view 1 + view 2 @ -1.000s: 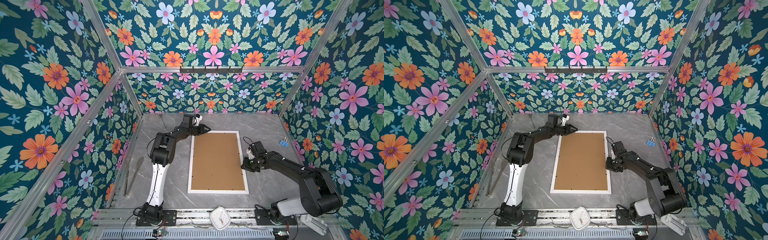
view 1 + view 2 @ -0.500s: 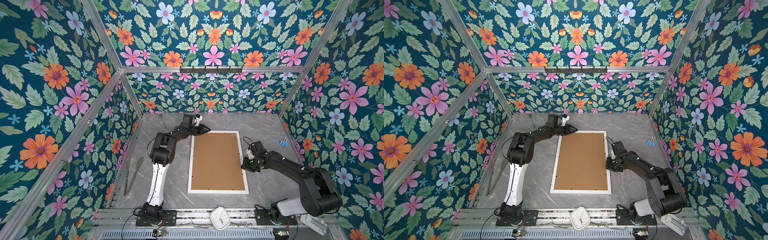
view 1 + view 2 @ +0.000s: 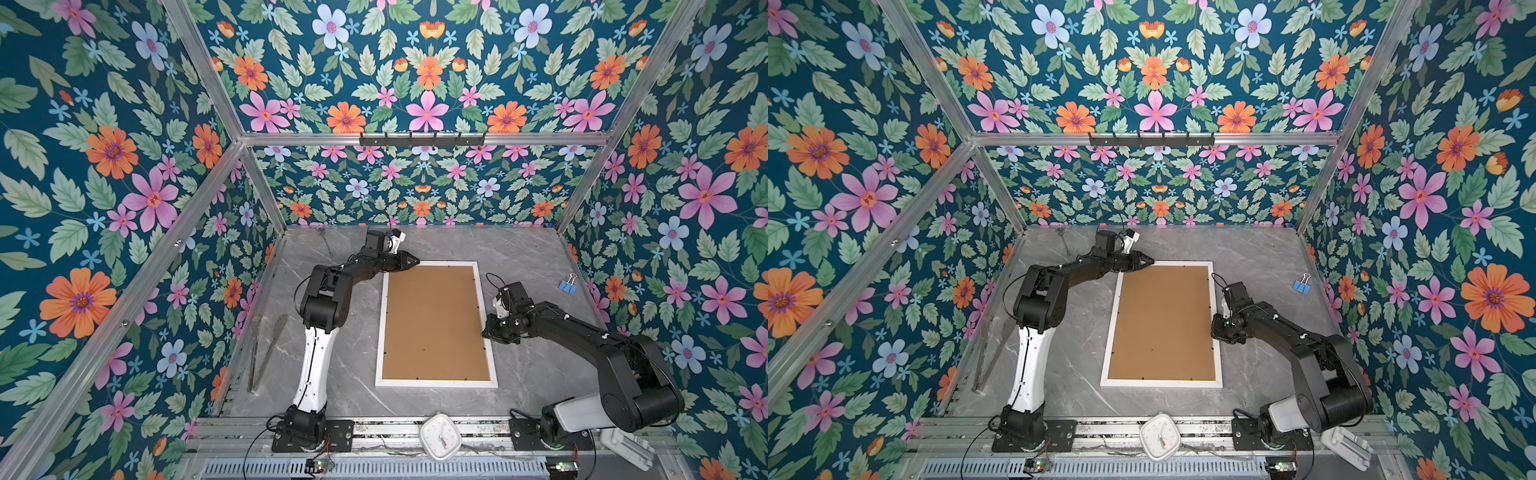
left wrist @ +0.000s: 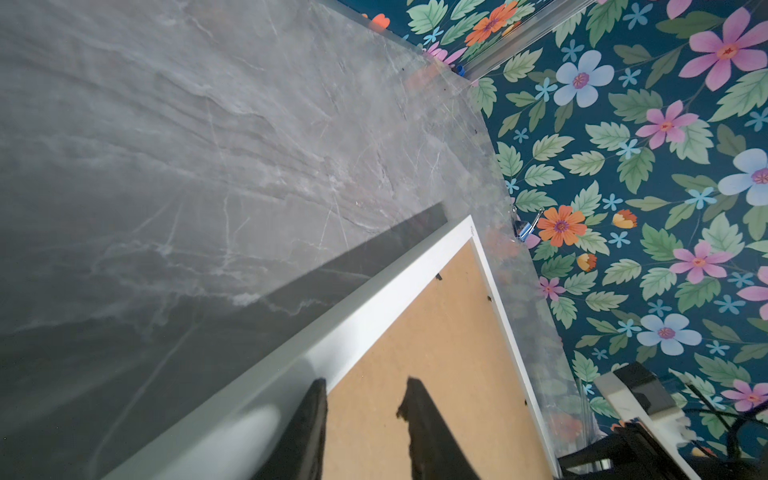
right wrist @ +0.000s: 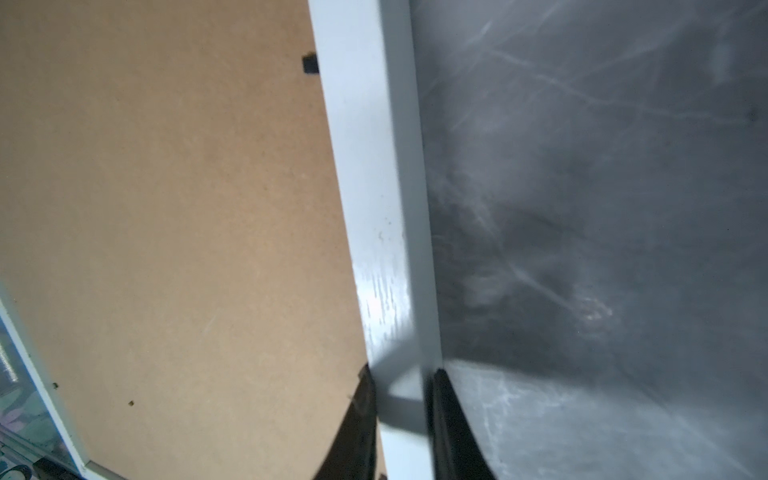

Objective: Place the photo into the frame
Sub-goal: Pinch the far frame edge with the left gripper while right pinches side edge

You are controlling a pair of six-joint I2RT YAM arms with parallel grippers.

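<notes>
1. Your frame [image 3: 436, 384] lies flat on the grey table [image 3: 532, 257], back side up in both top views [image 3: 1160, 383], long sides running away from the arm bases.
2. The brown backing board [image 3: 434, 324] fills it edge to edge, and small black tabs [image 5: 308, 64] dot the inner edge of the white border.
3. Your left gripper [image 3: 414, 263] is down low at the frame's far left corner.
4. From the left wrist, that gripper [image 4: 363, 384] has its fingers [image 4: 307, 424] apart, with bare board showing between them. One finger sits at the border's inner edge and the other is over the board. You can't tell from here whether they touch it.
5. Your right gripper [image 3: 486, 331] is at the frame's right long side, about midway along.
6. The right wrist view settles it: the gripper [image 5: 402, 374] is clamped on the white border, one finger [image 5: 361, 415] on the board side and one on the table side.
7. A blue binder clip [image 3: 567, 286] lies well apart, near the right wall.
</notes>
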